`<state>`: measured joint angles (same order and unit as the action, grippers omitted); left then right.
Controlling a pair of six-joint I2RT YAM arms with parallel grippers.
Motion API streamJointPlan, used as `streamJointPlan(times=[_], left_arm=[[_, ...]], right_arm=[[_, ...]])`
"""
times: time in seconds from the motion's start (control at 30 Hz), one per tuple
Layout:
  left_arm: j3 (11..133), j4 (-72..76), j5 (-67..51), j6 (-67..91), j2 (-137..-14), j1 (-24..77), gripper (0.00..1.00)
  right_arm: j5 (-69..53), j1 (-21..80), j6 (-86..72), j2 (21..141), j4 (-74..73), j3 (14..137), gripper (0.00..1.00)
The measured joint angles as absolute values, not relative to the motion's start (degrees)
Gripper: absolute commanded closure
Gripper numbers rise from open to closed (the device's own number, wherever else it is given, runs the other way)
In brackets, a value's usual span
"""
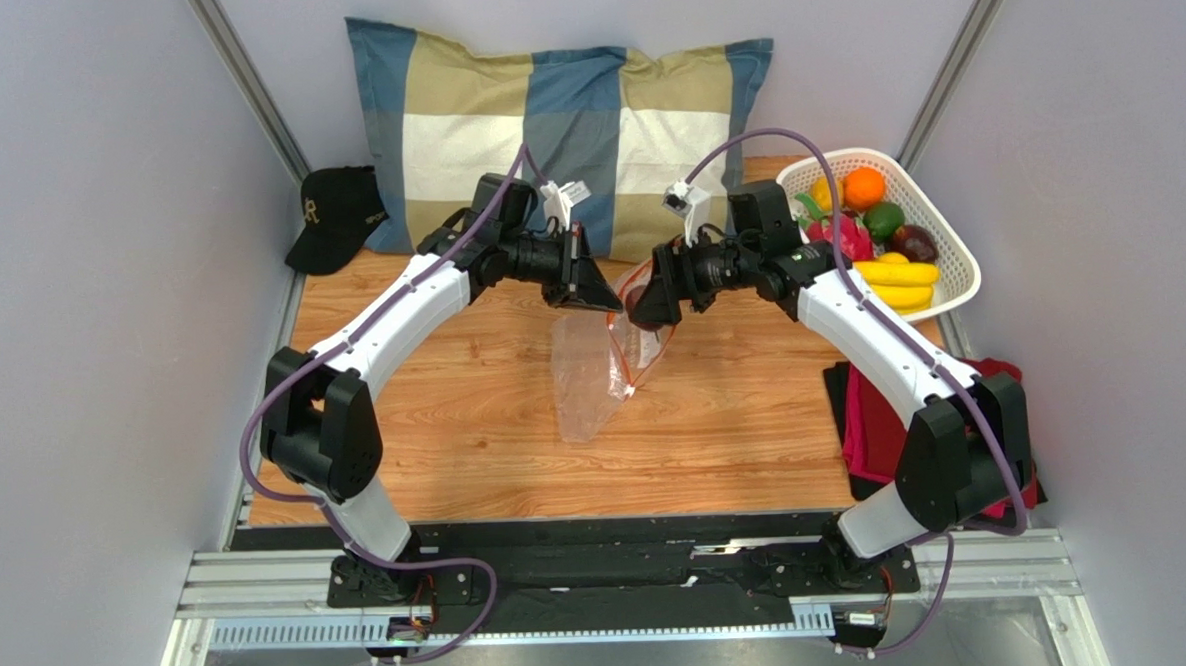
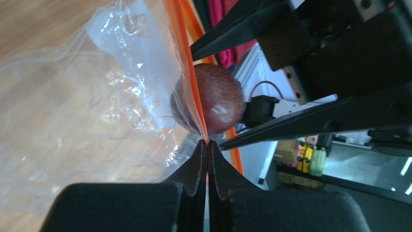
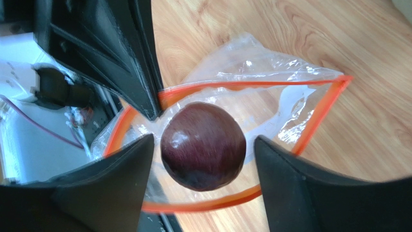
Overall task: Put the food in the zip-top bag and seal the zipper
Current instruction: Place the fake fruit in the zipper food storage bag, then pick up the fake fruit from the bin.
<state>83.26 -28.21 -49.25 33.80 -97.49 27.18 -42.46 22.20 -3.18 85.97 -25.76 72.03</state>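
My left gripper [image 2: 208, 142] is shut on the orange-red zipper [image 2: 186, 53] and holds the clear zip-top bag [image 1: 594, 386] up by its mouth, with the rest hanging down to the table. My right gripper [image 3: 203, 140] stands open right over the open mouth, ringed by the zipper [image 3: 251, 86]. A dark purple fruit [image 3: 202, 145] sits between its fingers with a gap on each side, and also shows behind the bag wall as the dark purple fruit [image 2: 215, 99]. More food lies in the white basket [image 1: 954, 257]: bananas [image 1: 893, 275], an orange [image 1: 864, 188], a dragon fruit [image 1: 846, 240].
A checked pillow [image 1: 560, 132] leans on the back wall, with a black cap [image 1: 336, 217] to its left. A red cloth [image 1: 873, 411] lies at the right edge under the right arm. Grey walls close both sides.
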Motion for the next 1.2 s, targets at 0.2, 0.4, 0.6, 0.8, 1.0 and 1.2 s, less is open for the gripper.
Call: streamJointPlan(times=[0.2,0.4,0.6,0.8,1.0,1.2], left_arm=[[82.5,-23.07,-53.78,39.07,-97.3,27.09,1.0],[82.43,-21.52,-55.48,40.32,-97.25,27.05,1.0],[82.43,-21.87,-55.57,39.88,-97.25,27.0,1.0],[82.43,-22.39,-55.42,38.98,-97.25,27.0,1.0],[82.43,-22.55,-55.4,38.22,-97.25,27.0,1.0],[82.43,-23.38,-55.35,36.95,-97.25,27.0,1.0]], right_arm=[[-40.66,23.14,3.75,83.9,-34.72,74.52,0.0],[-40.47,20.16,6.5,79.68,-38.02,79.61,0.0],[-39.9,3.92,14.09,87.0,-43.22,92.79,0.0],[-33.32,-9.89,21.15,106.08,-52.34,111.5,0.01],[-22.39,-12.38,26.3,119.46,-57.6,121.36,0.01],[-17.12,-11.6,28.62,125.03,-58.89,124.77,0.0]])
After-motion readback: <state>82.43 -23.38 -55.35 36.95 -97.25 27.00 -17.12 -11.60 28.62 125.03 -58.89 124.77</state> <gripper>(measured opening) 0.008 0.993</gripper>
